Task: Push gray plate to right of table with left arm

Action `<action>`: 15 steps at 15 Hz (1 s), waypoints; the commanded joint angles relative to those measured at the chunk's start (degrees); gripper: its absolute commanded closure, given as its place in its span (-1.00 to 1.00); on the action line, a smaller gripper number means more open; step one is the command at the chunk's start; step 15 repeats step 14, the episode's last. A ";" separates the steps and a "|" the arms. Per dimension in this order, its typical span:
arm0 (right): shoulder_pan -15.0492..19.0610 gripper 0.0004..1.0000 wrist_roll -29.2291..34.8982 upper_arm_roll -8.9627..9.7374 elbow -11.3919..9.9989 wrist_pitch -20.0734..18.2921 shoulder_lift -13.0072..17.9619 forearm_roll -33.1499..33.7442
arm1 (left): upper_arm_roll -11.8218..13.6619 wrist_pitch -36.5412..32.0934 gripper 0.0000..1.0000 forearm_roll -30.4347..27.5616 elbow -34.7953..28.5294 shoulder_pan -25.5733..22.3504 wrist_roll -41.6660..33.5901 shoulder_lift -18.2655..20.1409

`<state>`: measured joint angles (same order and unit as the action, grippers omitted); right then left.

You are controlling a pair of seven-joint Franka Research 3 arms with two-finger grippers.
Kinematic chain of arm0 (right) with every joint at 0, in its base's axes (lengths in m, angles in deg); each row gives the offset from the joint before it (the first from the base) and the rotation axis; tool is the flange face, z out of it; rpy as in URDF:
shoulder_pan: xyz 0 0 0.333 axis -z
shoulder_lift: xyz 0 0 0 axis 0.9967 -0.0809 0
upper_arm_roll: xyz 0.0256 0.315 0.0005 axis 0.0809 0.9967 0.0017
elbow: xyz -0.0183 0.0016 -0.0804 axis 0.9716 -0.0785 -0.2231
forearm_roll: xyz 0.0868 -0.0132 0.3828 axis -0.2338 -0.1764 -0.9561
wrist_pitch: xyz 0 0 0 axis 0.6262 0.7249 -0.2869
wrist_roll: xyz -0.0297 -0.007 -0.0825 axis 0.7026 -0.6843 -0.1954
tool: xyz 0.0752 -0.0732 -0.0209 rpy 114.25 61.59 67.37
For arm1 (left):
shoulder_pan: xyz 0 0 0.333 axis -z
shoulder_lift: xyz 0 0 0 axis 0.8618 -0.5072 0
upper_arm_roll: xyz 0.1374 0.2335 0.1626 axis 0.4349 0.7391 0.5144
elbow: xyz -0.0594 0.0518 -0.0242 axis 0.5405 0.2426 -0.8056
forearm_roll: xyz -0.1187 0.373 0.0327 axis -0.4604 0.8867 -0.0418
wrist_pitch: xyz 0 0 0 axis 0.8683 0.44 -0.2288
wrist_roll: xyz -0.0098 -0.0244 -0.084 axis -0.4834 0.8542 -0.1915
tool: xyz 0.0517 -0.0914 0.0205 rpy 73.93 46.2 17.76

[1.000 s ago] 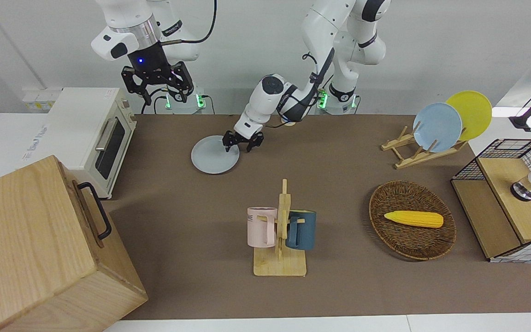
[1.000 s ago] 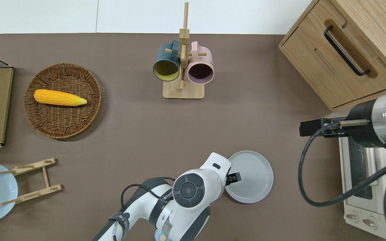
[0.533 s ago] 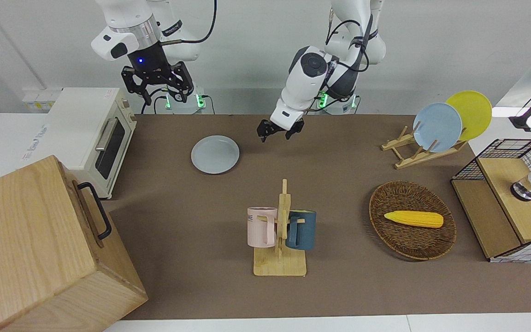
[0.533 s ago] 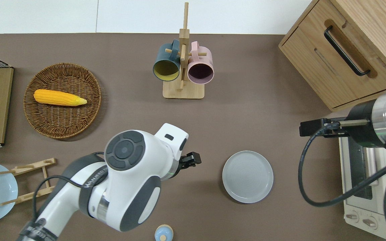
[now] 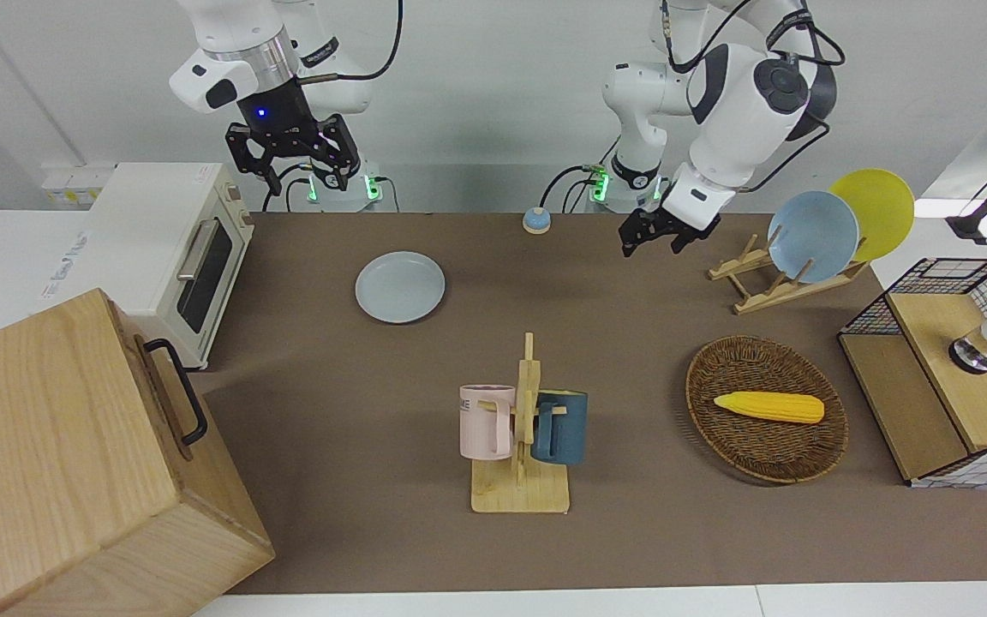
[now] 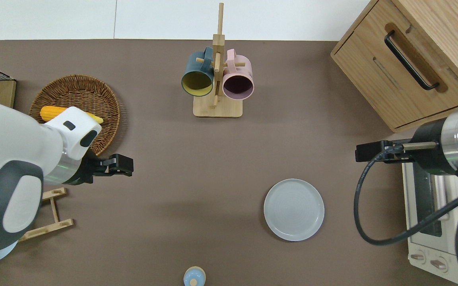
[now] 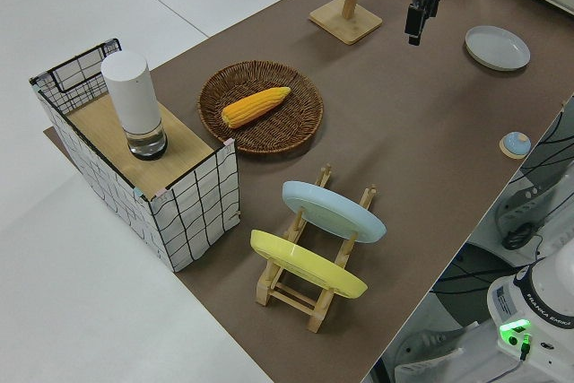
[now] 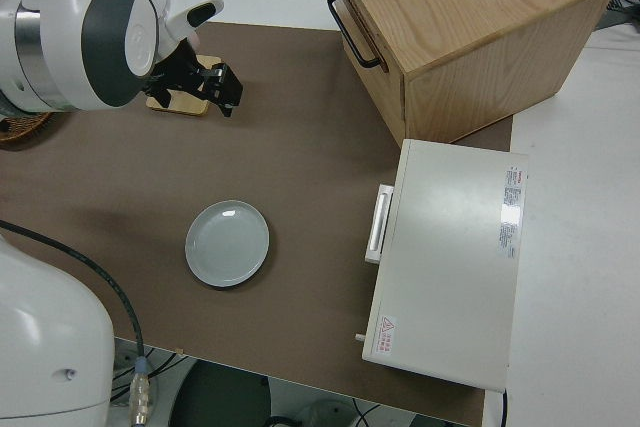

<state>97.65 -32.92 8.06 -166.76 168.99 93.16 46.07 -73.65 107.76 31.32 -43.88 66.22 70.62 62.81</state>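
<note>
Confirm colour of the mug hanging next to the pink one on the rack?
Dark teal outside, yellow-green inside: the teal mug; overhead view shows it best.

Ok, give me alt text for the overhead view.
A gray plate lies flat on the brown table toward the right arm's end, near a toaster oven. The left gripper hangs well away from it, beside a wicker basket holding corn.

Gray plate (image 6: 294, 209) on table (image 6: 165, 159), near oven (image 6: 427, 214).

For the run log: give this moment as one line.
plate: flat on table, toward right arm's end | left gripper: raised, clear of plate | right arm: parked
</note>
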 commanded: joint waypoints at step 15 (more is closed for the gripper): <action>0.37 -0.99 0.12 0.23 0.81 -0.40 -0.36 -0.92 | -1.40 -13.62 -1.00 9.79 17.22 -6.87 -7.88 -0.51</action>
